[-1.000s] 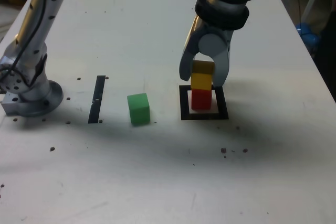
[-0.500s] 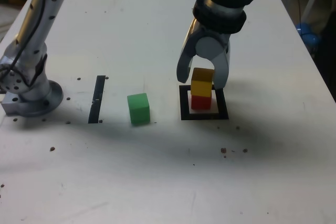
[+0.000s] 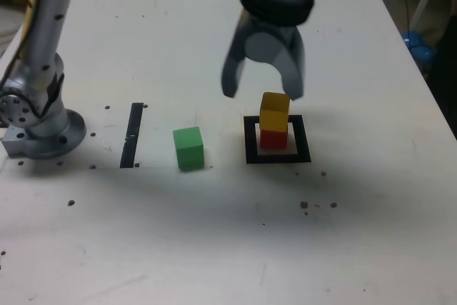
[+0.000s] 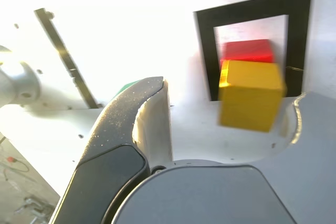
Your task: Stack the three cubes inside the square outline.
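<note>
Jaws (image 3: 262,92) open, two cubes (image 3: 274,121) stacked, one apart.

Exterior: high, facing down across table (image 3: 214,248); wrist: close above.

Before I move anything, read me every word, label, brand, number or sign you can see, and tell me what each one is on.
There are none to read: no lettering shows on the green cube, yellow cube, red cube, square outline or gripper.
</note>
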`<state>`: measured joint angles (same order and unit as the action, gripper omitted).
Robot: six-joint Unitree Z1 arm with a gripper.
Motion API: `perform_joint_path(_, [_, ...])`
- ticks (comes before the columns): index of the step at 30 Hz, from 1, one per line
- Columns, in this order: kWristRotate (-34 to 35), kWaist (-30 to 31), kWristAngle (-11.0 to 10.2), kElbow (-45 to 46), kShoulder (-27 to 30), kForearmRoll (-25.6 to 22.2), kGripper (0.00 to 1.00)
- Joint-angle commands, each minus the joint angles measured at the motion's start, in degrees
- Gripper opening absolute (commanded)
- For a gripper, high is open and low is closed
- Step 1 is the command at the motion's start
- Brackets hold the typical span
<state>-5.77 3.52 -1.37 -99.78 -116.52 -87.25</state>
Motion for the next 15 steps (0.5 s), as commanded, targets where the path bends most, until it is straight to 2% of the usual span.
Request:
perform_joint_path(1, [0.8,0.1,-0.4,1.9,2.5,0.1,1.00])
perform_joint_path(7, [4.5,0.1,-0.6,9.8,8.8,1.3,1.00])
perform_joint_path(15, [9.4,0.1,0.6,23.3,14.0,7.8,1.00])
